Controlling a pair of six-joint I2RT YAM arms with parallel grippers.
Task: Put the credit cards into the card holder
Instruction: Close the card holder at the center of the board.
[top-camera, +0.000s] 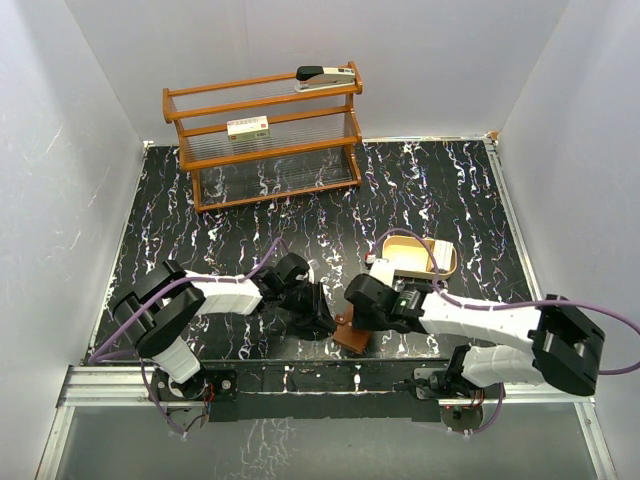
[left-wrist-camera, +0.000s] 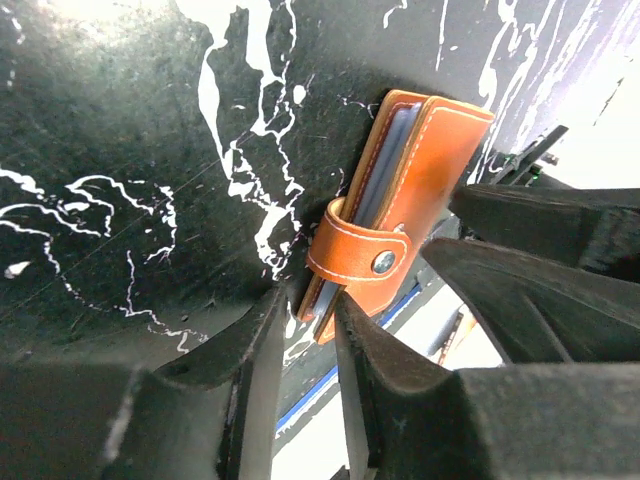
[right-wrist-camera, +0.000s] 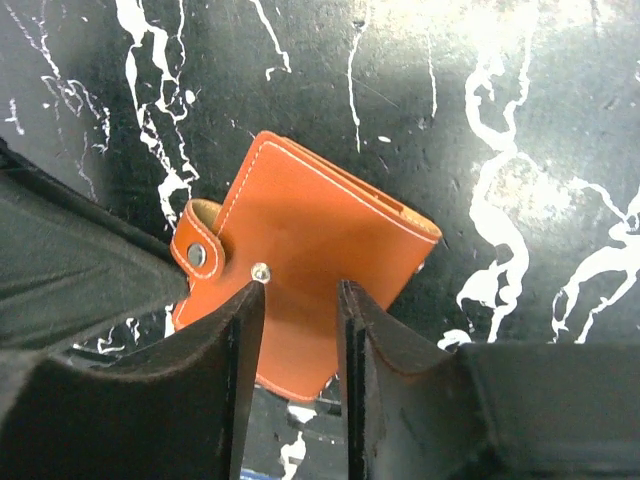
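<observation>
Table (top-camera: 420, 190), nr front edge: card holder (right-wrist-camera: 300, 240); left hand (left-wrist-camera: 310, 305) grip unclear, right hand (right-wrist-camera: 300, 290) narrow-open.

A fixed camera high above the near edge looks down over the whole table (top-camera: 420, 190), while both wrist cameras peer closely past their own fingers (left-wrist-camera: 250, 390) at the same card holder (right-wrist-camera: 310, 260) from opposite sides.

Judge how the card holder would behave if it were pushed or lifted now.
The card holder might not stay shut, since its snap tab is unfastened. Only its plastic sleeves show inside it, so it likely feels floppy rather than stiff. Its smooth leather may slide on the table.
</observation>
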